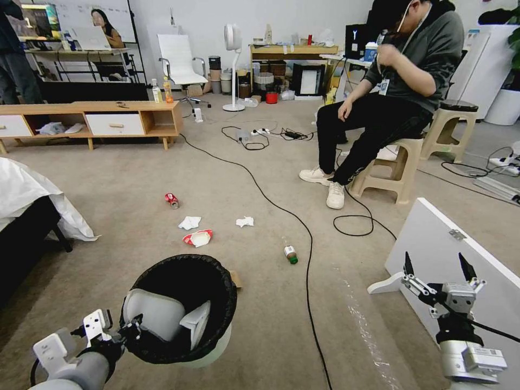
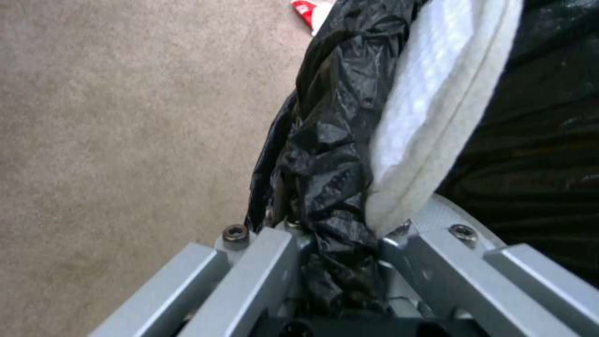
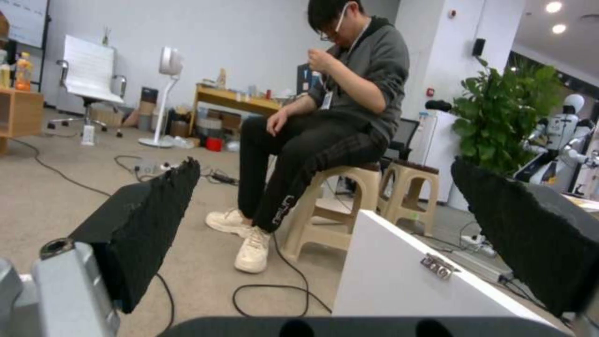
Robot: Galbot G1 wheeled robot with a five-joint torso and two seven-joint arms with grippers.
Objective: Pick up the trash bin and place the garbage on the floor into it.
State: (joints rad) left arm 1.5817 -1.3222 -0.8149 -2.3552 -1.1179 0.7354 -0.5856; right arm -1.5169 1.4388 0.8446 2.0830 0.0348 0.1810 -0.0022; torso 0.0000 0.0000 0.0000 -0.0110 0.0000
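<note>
The trash bin point(image 1: 215, 351), white with a black liner point(image 2: 331, 140) over its rim, is at the lower left of the head view. My left gripper point(image 1: 128, 327) point(image 2: 337, 234) is shut on its near rim, beside a white padded piece point(image 1: 157, 314) inside. Beyond it the garbage lies on the floor point(image 1: 135, 179): a crushed red can point(image 1: 171, 200), two tissues point(image 1: 189, 222) point(image 1: 245, 221), a red-and-white cup point(image 1: 198, 238), a green-capped bottle point(image 1: 291, 253) and a brown scrap point(image 1: 236, 279) against the bin. My right gripper point(image 1: 437, 269) point(image 3: 325, 164) hangs open and holds nothing at the lower right.
A black cable point(image 1: 303, 227) runs down the carpet right of the litter. A white board point(image 1: 460, 254) stands beside my right gripper. A person sits on a stool point(image 1: 387, 173) beyond it. A sheet-covered bed point(image 1: 32, 200) is at the left, a low wooden cabinet point(image 1: 108, 116) behind.
</note>
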